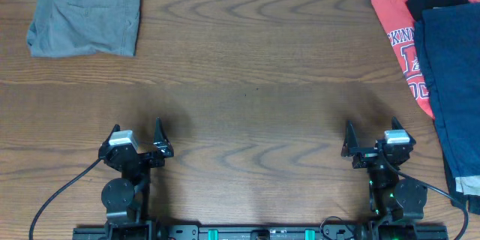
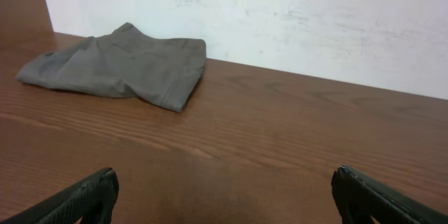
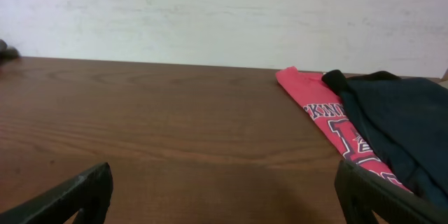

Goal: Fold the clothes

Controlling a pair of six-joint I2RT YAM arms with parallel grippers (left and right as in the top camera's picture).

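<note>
1. The red T-shirt (image 1: 396,26) bears dark block letters outlined in white, partly covered, and no whole word can be read.
2. The left gripper (image 1: 137,129) and right gripper (image 1: 372,127) gape wide over the table (image 1: 247,60), holding nothing.
3. The navy clothes (image 1: 457,82) lie far right, overlapping the T-shirt. The right wrist view shows them, while the left wrist view shows the grey shorts (image 2: 119,66).

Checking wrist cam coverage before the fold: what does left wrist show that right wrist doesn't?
Left wrist only: the grey-brown shorts, at the far left. Right wrist only: the red T-shirt, with the dark navy clothes overlapping its right side. Both: the wooden table, the white wall, and the view's own gripper, the left gripper and the right gripper, jaws open with nothing between them.
</note>
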